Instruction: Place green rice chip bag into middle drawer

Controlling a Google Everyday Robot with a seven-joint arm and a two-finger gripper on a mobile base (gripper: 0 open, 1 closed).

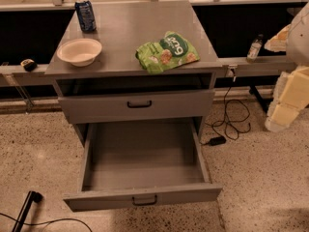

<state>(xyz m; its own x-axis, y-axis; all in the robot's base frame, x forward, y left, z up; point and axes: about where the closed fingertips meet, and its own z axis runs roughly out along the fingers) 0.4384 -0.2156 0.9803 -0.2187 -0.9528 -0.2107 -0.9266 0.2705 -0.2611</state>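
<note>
One crinkly green rice chip bag (167, 51) lies well left of the cream gripper (281, 116), apart and not grasped; whether the gripper is open and empty is unreadable.

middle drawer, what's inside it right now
The middle drawer shows only bare grey floor; the strip behind its front panel is hidden. The green rice chip bag lies on the cabinet top; the end effector hangs at right.

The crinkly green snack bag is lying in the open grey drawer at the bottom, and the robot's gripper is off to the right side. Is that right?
Not quite. The camera view shows the crinkly green snack bag lying on the grey metal cabinet's top, not in the open grey bottom drawer. The gripper is indeed off to the right side, beside the cabinet.
</note>
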